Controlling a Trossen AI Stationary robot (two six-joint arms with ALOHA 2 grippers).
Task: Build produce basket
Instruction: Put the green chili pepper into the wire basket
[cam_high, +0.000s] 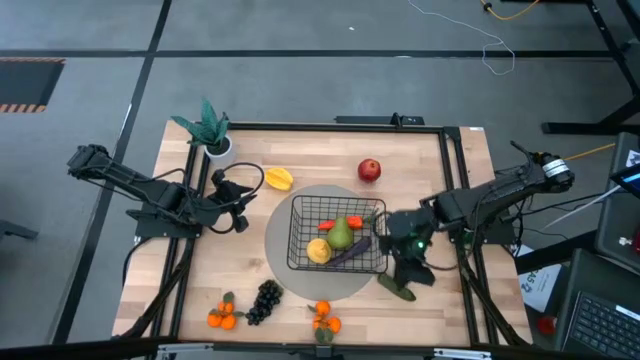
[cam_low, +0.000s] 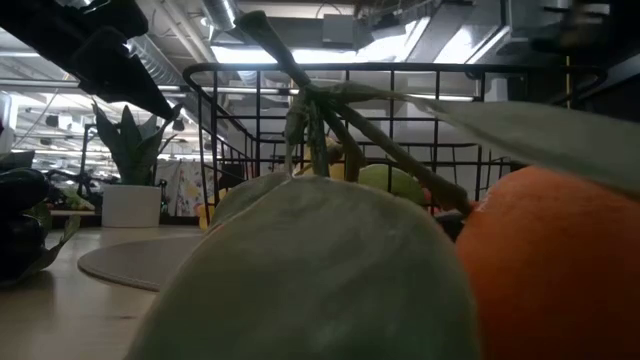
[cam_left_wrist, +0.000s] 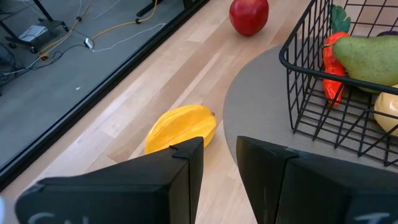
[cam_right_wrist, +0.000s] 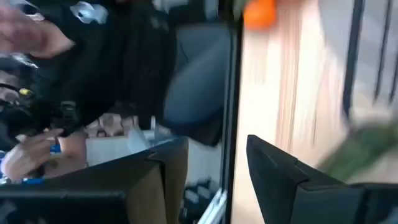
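At table centre, the basket (cam_high: 338, 235) is sitting on a round grey mat (cam_high: 283, 240), holding a green pear (cam_high: 342, 233), a yellow lemon (cam_high: 318, 251), a carrot (cam_high: 352, 221) and a purple eggplant (cam_high: 352, 254). Remaining produce is lying outside: a red apple (cam_high: 369, 170) at 12 o'clock from the basket, a yellow starfruit (cam_high: 279, 179) at 10 o'clock, black grapes (cam_high: 264, 300) at 7 o'clock, tangerines (cam_high: 221, 317) farther toward 8 o'clock, more tangerines (cam_high: 325, 319) at 6 o'clock, and a green cucumber (cam_high: 396, 289) at 4 o'clock. The left gripper (cam_high: 238, 203) is hovering at 9 o'clock from the basket, near the starfruit, fingers (cam_left_wrist: 186, 163) narrowly apart and holding nothing. The right gripper (cam_high: 410, 262) is hanging at 4 o'clock, just above the cucumber, fingers (cam_right_wrist: 273, 163) partly open and empty. A potted teal plant (cam_high: 209, 130) is standing at the far left corner.
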